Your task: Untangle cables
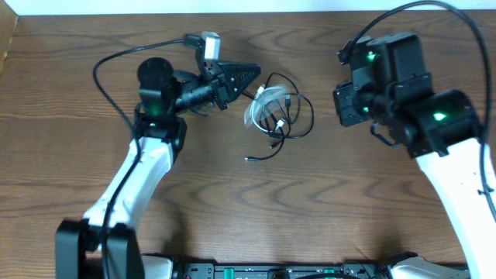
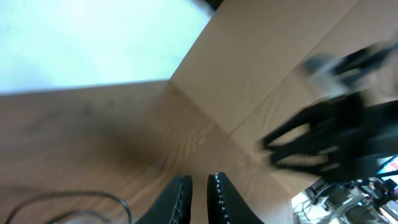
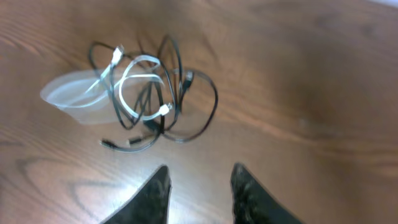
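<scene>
The cables lie in one loose tangle at the table's middle: a thin black cord (image 1: 293,108) looped round a short white cord (image 1: 273,102). In the right wrist view the black cord (image 3: 208,106) and white cord (image 3: 132,79) are crossed over each other. My left gripper (image 1: 254,74) points right, just left of and above the tangle, its jaws a narrow gap apart with nothing between them (image 2: 200,178). A black strand (image 2: 93,196) shows at that view's lower left. My right gripper (image 3: 199,169) stands open and empty, apart from the tangle.
A clear plastic cup-like piece (image 1: 256,115) lies on its side against the tangle's left (image 3: 71,96). The right arm's body (image 1: 395,85) hangs over the table's right. A cardboard wall (image 2: 267,74) shows beyond the table in the left wrist view.
</scene>
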Controlling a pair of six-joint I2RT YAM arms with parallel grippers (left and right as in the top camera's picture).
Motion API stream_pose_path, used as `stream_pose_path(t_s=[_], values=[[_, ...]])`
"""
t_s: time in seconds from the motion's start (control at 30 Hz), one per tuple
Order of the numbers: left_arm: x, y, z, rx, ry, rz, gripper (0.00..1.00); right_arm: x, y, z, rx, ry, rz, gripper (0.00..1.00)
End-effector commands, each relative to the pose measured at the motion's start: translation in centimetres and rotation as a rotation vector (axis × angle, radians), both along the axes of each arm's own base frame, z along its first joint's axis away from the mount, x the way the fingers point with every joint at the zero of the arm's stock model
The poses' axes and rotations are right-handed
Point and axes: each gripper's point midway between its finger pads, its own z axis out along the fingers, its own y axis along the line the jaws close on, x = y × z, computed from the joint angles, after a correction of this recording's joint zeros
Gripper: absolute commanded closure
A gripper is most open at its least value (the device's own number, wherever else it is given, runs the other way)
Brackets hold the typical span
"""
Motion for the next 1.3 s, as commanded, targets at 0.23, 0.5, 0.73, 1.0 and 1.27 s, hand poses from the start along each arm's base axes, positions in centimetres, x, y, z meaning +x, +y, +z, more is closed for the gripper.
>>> stream_pose_path(t_s=[0.23, 0.5, 0.73, 1.0, 1.27], values=[[-4.7, 1.1, 7.3, -0.035, -0.176, -0.014, 0.85, -0.5, 5.2, -6.8, 0.131, 0.074, 0.172, 0.44], [-5.1, 1.1, 7.1, -0.033, -0.148, -0.022, 0.84, 0.7, 6.1, -11.0, 0.116, 0.123, 0.168, 0.41], [-5.1, 1.0, 6.4, -0.022, -0.112, -0.029, 0.83, 1.1, 9.6, -14.5, 0.18, 0.198, 0.265, 0.39], [-5.0, 1.1, 5.6, 0.006, -0.115, -0.032, 0.83, -0.7, 13.2, -18.3, 0.143, 0.265, 0.377, 0.35], [-4.3, 2.3, 5.0, 0.012, -0.08, 0.005, 0.83, -1.0, 14.5, -20.2, 0.131, 0.285, 0.403, 0.29]])
